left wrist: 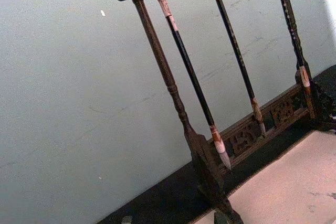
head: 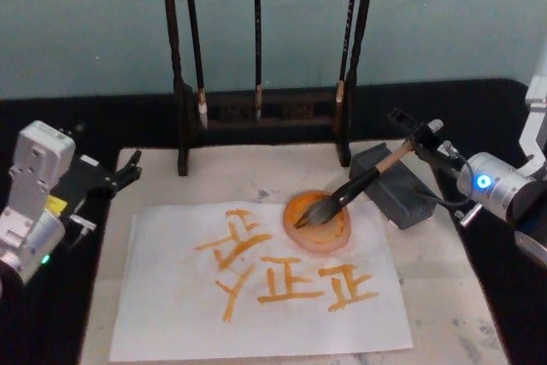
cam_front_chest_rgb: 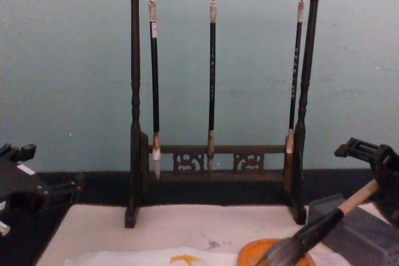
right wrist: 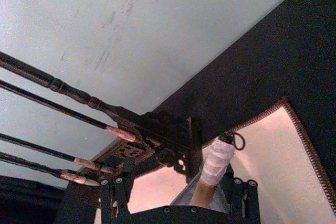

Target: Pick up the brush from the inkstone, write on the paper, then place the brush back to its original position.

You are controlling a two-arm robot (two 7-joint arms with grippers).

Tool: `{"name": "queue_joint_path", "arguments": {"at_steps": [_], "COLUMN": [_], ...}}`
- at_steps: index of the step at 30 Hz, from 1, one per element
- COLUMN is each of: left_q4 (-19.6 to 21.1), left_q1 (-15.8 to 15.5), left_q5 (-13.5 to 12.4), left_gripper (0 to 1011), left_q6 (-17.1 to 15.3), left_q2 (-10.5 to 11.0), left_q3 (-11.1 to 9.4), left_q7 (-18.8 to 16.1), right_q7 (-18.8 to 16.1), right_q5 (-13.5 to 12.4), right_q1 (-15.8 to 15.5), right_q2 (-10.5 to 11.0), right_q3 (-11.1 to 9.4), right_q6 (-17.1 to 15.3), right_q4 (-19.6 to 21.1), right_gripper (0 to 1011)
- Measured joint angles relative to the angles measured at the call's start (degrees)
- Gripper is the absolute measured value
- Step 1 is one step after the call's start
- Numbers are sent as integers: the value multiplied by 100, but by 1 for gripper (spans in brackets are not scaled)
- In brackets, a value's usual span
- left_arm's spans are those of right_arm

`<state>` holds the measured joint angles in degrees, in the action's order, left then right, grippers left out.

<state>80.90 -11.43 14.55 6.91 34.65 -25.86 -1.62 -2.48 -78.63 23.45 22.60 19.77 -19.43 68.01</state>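
- The brush [head: 350, 190] lies slanted, out toward 2 o'clock on the mat [head: 479, 314].
- Its bushy dark tip sits in the round orange dish [head: 338, 241]. Its pale handle points up to 2 o'clock and leans over the grey inkstone [head: 402, 198].
- The right tool [head: 414, 130] is at the top end of the handle, at 2 o'clock. It is open. In the right wrist view its fingers [right wrist: 115, 192] stand wider than the taped handle end, with a big gap on one side.
- The paper [head: 171, 314] lies flat on the mat, toward 6 o'clock. It has many orange marks [head: 282, 275] on it. The dish sits on its 1 o'clock corner.
- The left tool [head: 126, 173] waits at 9 o'clock, over the black bench [head: 85, 117], well away from the paper. It holds nothing, and its two fingers stand apart.
- A dark wooden rack [head: 265, 113] stands at 12 o'clock. Three thin brushes [head: 257, 32] hang from it.
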Motion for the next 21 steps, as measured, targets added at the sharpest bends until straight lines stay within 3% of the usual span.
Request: {"name": "queue_joint_path", "arguments": {"at_steps": [11,21], "left_q4": [0,0], "left_q1": [0,0], "left_q5": [-1,0], "left_gripper": [1010,1010], "left_q6": [0,0], "left_q2": [0,0], "left_q3": [0,0], "left_q7": [0,0], "right_q7": [38,191], "right_q5": [-149,-470], "right_q1": [-38,-411], "right_q2": [121,420], "right_q3": [103,56], "right_q6": [79,85], "right_q4": [58,615], "right_gripper": [1000,1000]}}
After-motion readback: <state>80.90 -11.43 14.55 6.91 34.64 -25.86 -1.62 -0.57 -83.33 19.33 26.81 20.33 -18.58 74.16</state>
